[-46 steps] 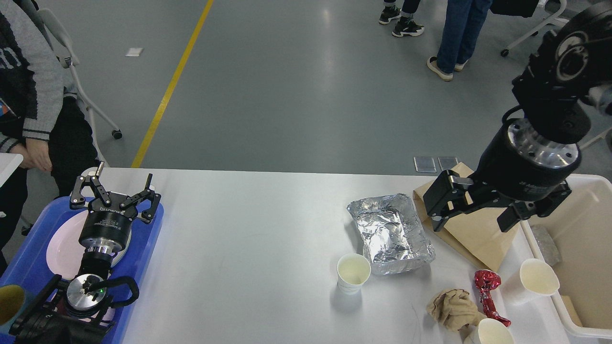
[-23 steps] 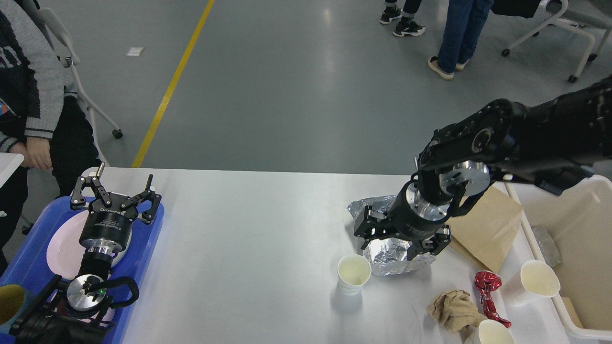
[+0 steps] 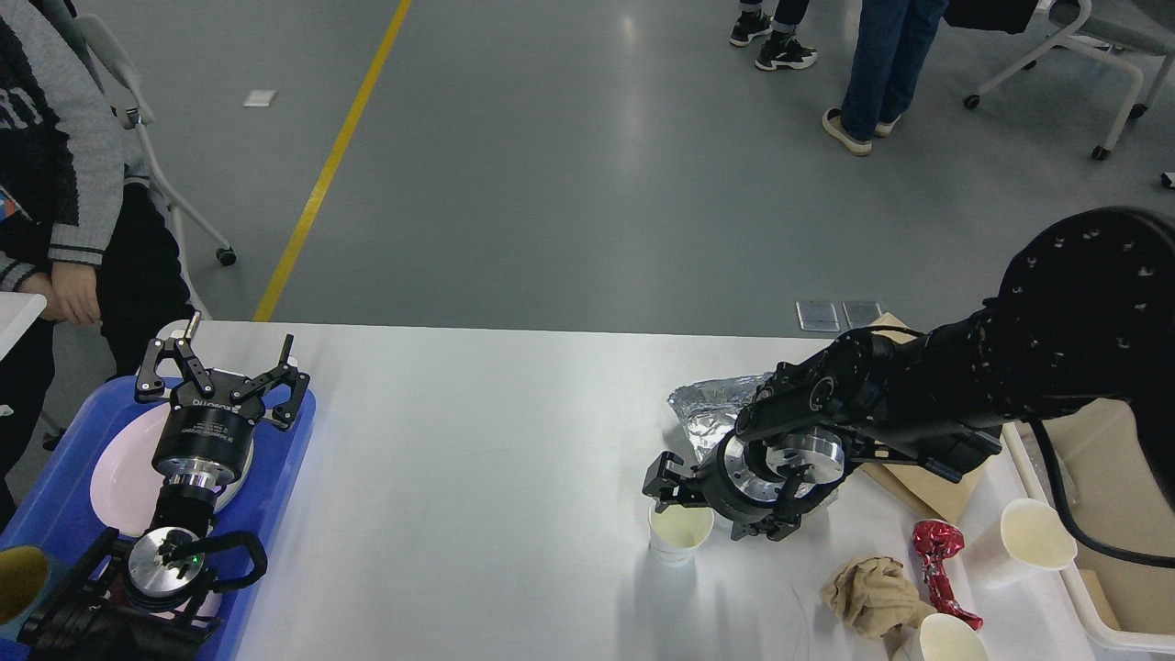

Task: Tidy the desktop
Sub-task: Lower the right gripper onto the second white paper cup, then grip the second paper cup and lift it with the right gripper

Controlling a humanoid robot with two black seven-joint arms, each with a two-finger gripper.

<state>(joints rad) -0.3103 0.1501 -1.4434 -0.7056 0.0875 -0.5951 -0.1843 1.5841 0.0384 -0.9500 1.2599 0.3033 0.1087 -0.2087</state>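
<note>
Nearest the robot, at the lower right of the desktop (image 3: 477, 477), lie a second paper cup (image 3: 950, 638) cut by the frame edge, a crumpled brown paper wad (image 3: 867, 592) and a twisted red foil wrapper (image 3: 936, 560). A third paper cup (image 3: 1028, 540) stands upright beside the cream-white bin (image 3: 1115, 588) at the far right.

A little farther in stands an upright paper cup (image 3: 677, 532), open mouth up. The right gripper (image 3: 707, 496) hangs directly over and just behind this cup's rim, pointing down and toward the left; its fingers are dark and spread wide. Judging from that, the cup lies just below and slightly left of the jaws, its axis vertical, and the right arm is by far the nearer one to take it.

Behind the gripper, partly hidden by the arm, sit a crinkled foil tray (image 3: 711, 408) and a flat brown paper bag (image 3: 927, 482).

Far to the left, the left gripper (image 3: 220, 367) rests with fingers spread wide and empty above a white plate (image 3: 119, 473) in the blue tray (image 3: 55, 505), well apart from the litter.
</note>
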